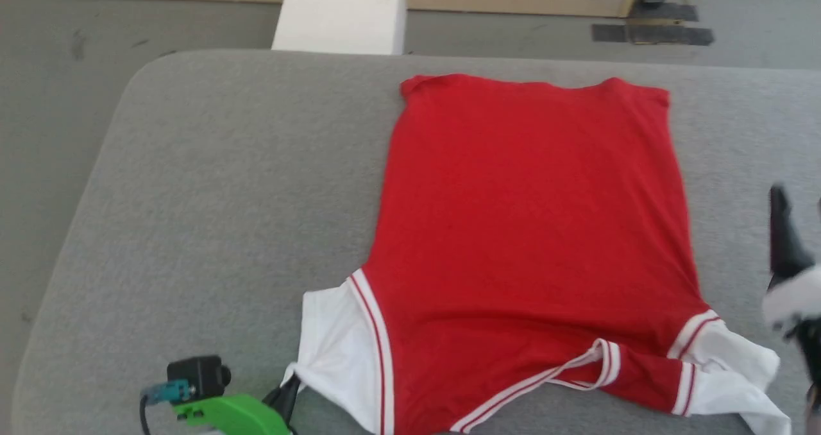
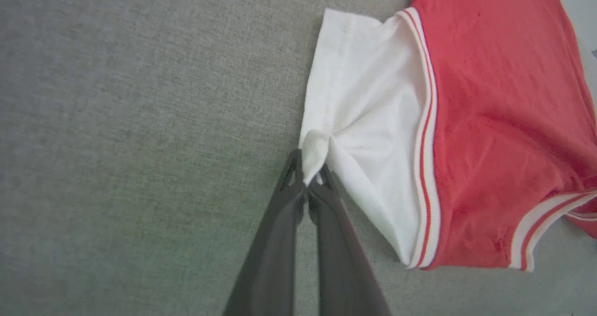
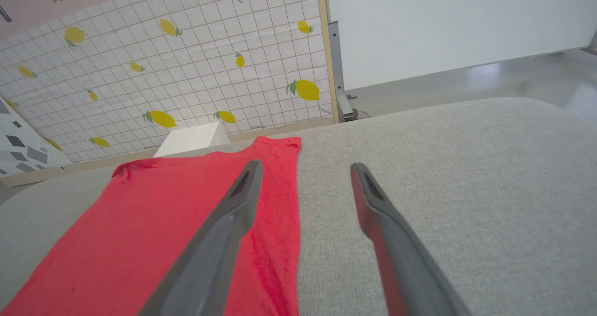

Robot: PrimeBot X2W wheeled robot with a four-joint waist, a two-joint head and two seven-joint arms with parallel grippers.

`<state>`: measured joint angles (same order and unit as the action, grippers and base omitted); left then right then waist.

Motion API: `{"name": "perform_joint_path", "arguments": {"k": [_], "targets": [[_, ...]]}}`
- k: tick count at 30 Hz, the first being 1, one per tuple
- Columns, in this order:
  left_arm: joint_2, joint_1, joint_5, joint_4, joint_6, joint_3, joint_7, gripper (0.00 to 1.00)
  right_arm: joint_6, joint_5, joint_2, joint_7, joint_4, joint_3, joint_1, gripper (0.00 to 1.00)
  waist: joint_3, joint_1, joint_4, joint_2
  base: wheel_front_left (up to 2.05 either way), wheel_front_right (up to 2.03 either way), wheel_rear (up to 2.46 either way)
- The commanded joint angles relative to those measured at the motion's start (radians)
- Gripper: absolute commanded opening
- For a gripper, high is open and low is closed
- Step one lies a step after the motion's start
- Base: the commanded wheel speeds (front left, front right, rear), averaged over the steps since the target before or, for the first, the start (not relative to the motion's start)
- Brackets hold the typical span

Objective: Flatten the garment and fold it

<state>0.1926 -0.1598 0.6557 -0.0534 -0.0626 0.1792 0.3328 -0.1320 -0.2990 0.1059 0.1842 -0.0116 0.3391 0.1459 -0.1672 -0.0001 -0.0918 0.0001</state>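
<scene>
The garment (image 1: 532, 230) lies on the grey padded table (image 1: 224, 197), to the right of the centre of the head view. Its red body is spread nearly flat, with the hem toward the top of the frame and the sleeves and striped collar at the bottom edge. The sleeve at the lower right is crumpled.

The left gripper (image 2: 311, 176) is in the centre of the left wrist view. Its two dark fingers are pressed together on a small bunch of the white sleeve (image 2: 368, 115), at the outer edge of that sleeve. The cloth makes folds that run toward this pinch.

The right gripper (image 3: 306, 167) has its fingers wide apart and nothing is between them. In the right wrist view one finger is in front of the red cloth near its side edge, and the other is in front of the bare grey surface. I cannot tell if they touch anything.
</scene>
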Motion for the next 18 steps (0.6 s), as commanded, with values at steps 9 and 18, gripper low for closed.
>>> {"name": "perform_joint_path", "arguments": {"k": [9, 18], "targets": [[-0.024, 0.113, -0.044, -0.015, 0.016, 0.048, -0.03, 0.0, 0.001, 0.06, 0.159, -0.002, 0.329, -0.018, 0.39, 1.0, -0.147, 0.0001, -0.17, -0.0001, 0.0, 0.0, 0.0], [-0.051, 0.183, -0.059, -0.027, 0.041, 0.086, -0.062, 0.0, 0.001, 0.142, 0.218, 0.174, 0.575, 0.094, 0.668, 1.0, -0.271, 0.0001, -0.265, -0.0001, 0.0, 0.0, 0.0]]}}
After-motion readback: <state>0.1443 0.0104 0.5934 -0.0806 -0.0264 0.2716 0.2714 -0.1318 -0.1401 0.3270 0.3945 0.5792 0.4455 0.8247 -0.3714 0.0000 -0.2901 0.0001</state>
